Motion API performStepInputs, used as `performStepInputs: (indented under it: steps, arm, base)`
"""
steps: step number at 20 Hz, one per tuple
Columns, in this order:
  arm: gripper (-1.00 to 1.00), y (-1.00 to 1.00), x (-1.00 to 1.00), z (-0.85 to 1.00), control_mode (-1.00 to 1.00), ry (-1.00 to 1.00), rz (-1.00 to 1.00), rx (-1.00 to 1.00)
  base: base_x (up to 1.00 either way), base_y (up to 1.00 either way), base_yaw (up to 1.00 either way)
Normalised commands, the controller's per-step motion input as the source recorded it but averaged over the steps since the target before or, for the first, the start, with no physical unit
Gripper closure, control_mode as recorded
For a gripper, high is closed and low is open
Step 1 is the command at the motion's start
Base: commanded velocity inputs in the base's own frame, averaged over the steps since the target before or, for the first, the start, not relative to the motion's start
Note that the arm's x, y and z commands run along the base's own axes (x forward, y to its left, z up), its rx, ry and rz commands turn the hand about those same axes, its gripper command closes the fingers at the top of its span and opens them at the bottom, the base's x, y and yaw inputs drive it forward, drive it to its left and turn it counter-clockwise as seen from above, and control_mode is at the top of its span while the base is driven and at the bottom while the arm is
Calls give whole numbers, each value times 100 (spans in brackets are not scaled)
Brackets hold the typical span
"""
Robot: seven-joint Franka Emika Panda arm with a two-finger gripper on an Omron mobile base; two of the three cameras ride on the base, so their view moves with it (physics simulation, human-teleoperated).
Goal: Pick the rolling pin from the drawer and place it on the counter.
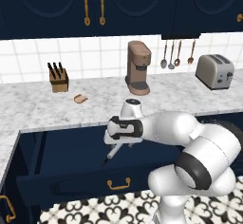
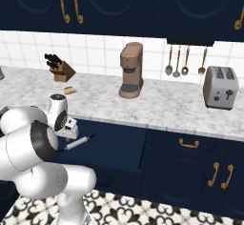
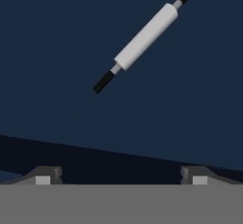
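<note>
While the claw hangs over the open drawer (image 1: 71, 171), nothing's grabbed yet.

Gripper (image 3: 121, 174) is spread wide and empty, its tips at the bottom of the hand view. Rolling pin (image 3: 144, 35) lies on the drawer floor toward the upper right of that view, long axis running diagonally from lower left to upper right, so I'd guess the wrist needs to shift that way and twist to straddle the white barrel.

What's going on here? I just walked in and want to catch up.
A white robot arm hangs its open gripper over the open navy-blue drawer. The slim white rolling pin with black handle ends lies on the drawer floor, apart from the fingertips and not yet grasped. The speckled marble counter behind carries a brown coffee maker.
</note>
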Motion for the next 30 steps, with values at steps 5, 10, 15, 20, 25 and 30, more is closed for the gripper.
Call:
performStepInputs:
  steps: [5,10,15,20,25,30]
  arm:
    - [-100,16,7,-26,-100,0,-3,-3]
    - [-100,15,16,-31,-100,0,-4,-3]
    - [-100,6,15,-35,-100,0,-4,-2]
    - [-100,2,23,-31,-100,0,-4,0]
    - [-100,9,31,-23,-100,0,-4,0]
    - [-100,14,32,-24,-100,0,-3,0]
  base:
    - [0,0,0]
    - [0,0,0]
    - [0,0,0]
    - [0,0,0]
    - [0,0,0]
    - [0,0,0]
